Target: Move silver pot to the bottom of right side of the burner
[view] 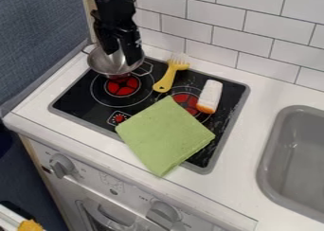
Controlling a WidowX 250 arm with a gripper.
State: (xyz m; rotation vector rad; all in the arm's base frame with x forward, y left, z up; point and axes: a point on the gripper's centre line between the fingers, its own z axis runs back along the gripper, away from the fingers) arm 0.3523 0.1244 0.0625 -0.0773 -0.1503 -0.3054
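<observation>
The gripper (120, 58) hangs from the top over the silver pot, its two fingers apart and their tips low at the pot's opening. I cannot tell whether either one touches the metal. The silver pot (100, 64) stands upright at the back left of the stove, partly behind the gripper, with one handle toward the wall at left and the other toward the right. Its base overlaps the back edge of the left burner (122, 85). The right burner (185, 102) is partly covered by a green cloth (166, 135).
A yellow fork-like utensil (166, 78) lies between the burners. A white and orange object (209, 96) rests at the right burner's edge. The tiled wall (212, 17) rises behind, and the grey sink (294, 159) is at right.
</observation>
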